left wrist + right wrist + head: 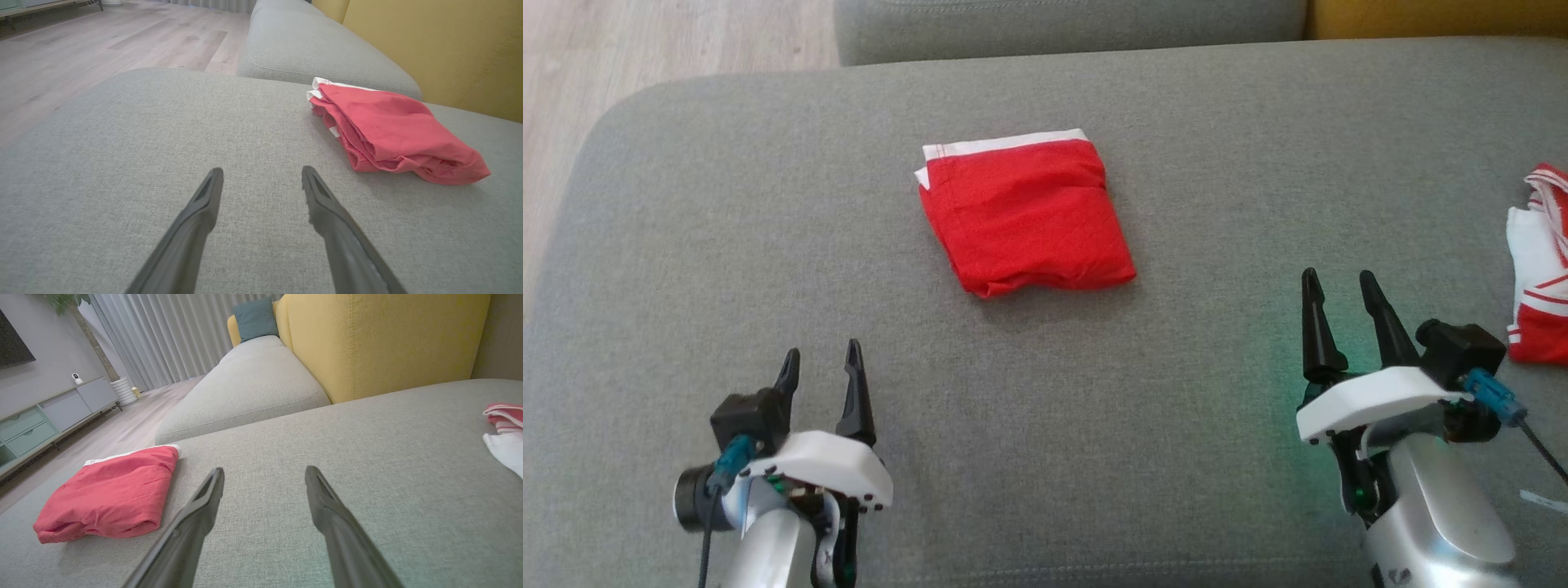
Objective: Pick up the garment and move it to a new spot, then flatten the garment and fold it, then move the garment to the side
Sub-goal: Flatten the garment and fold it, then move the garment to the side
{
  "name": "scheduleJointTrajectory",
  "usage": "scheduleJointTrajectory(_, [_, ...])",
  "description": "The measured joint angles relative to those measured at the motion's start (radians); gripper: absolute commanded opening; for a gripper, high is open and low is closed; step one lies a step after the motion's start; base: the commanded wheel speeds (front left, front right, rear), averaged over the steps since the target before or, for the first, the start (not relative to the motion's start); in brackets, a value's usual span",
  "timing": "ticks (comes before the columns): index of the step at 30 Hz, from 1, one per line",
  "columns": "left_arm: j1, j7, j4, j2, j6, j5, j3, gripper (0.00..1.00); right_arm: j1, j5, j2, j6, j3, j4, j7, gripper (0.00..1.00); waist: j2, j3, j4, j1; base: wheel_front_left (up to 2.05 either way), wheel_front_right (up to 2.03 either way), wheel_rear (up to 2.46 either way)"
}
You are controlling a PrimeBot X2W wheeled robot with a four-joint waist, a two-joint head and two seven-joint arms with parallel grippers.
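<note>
A red garment [1023,214] with a white edge lies folded into a compact square on the grey sofa cushion [768,204], in the middle of the head view. It also appears at the right of the left wrist view as the garment [392,130], and at the left of the right wrist view as the garment [108,494]. My left gripper [821,359] stands open at the lower left, well short of the garment. My right gripper [1339,282] stands open at the lower right, also apart from it. Nothing is between either pair of fingers.
A second red and white cloth [1539,265] lies bunched at the cushion's right edge. Wooden floor [621,49] lies beyond the cushion's left edge. Another grey seat [253,384] and a yellow backrest [384,339] stand behind.
</note>
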Motion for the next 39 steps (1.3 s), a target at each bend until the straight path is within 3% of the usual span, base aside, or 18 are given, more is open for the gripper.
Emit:
scheduleJointTrajectory(14, [0.005, 0.000, -0.023, 0.000, 0.000, -0.003, -0.021, 1.00, 0.006, -0.007, 0.001, 0.000, 0.013, 0.008, 0.000, 1.00, 0.0000, 0.034, 0.015, 0.0000, 0.00, 0.00, 0.00])
scheduleJointTrajectory(24, [-0.071, 0.000, -0.039, 0.001, 0.002, -0.053, -0.140, 1.00, -0.216, -0.140, 0.000, 0.000, 0.024, 0.132, 0.000, 1.00, 0.0000, 0.117, 0.168, 0.0000, 0.00, 0.00, 0.00])
scheduleJointTrajectory(32, [-0.075, 0.000, -0.067, 0.000, 0.018, -0.089, -0.179, 1.00, -0.350, -0.207, -0.002, 0.000, -0.008, 0.307, 0.012, 1.00, 0.0000, 0.172, 0.296, 0.0000, 0.00, 0.00, 0.00])
scheduleJointTrajectory(37, [-0.097, 0.000, -0.080, 0.000, 0.021, -0.089, -0.181, 1.00, -0.402, -0.267, -0.003, 0.000, -0.054, 0.401, 0.048, 1.00, -0.0001, 0.208, 0.338, 0.0000, 0.00, 0.00, 0.00])
scheduleJointTrajectory(38, [-0.100, 0.000, -0.083, 0.000, 0.022, -0.089, -0.182, 1.00, -0.408, -0.275, -0.004, 0.000, -0.062, 0.412, 0.050, 0.93, -0.0001, 0.213, 0.343, 0.0000, 0.00, 0.00, 0.00])
scheduleJointTrajectory(39, [-0.101, 0.000, -0.085, 0.000, 0.023, -0.089, -0.182, 1.00, -0.415, -0.274, -0.005, 0.000, -0.065, 0.417, 0.049, 0.49, 0.0000, 0.217, 0.345, 0.0000, 0.00, 0.00, 0.00])
